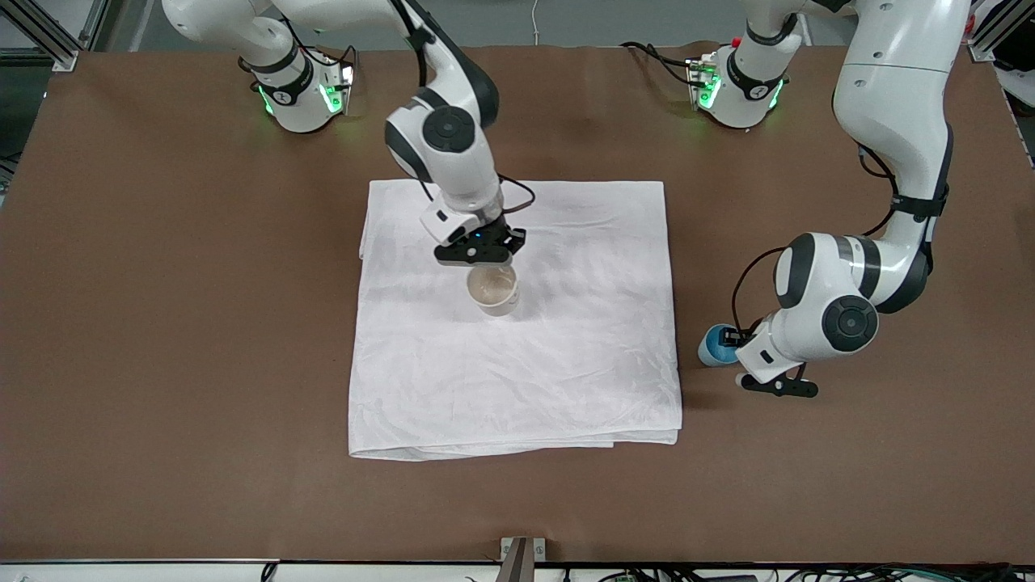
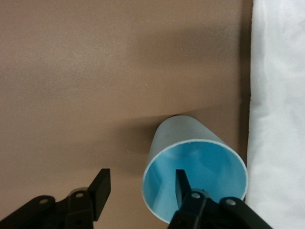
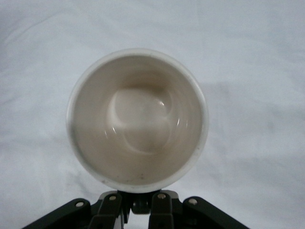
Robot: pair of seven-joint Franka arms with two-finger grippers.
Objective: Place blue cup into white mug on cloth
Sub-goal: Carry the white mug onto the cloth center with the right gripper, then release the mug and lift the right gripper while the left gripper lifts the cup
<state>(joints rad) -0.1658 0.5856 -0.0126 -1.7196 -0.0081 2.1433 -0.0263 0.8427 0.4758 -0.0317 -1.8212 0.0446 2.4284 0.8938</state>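
Note:
The white mug [image 1: 495,289] is held open side up above the middle of the cloth [image 1: 517,380]. My right gripper [image 1: 487,263] is over it, shut on its small black handle; the right wrist view shows the mug's empty inside [image 3: 138,119] and the gripper [image 3: 138,204] at its rim. The blue cup [image 1: 715,346] stands upright on the brown table beside the cloth's edge toward the left arm's end. My left gripper [image 1: 736,339] is open at the cup. In the left wrist view [image 2: 141,188] one finger is inside the cup [image 2: 200,157] and one outside, astride its wall.
The cloth's edge [image 2: 281,95] lies close beside the blue cup. The brown table [image 1: 162,323] spreads around the cloth. Both arm bases stand along the table's edge farthest from the front camera.

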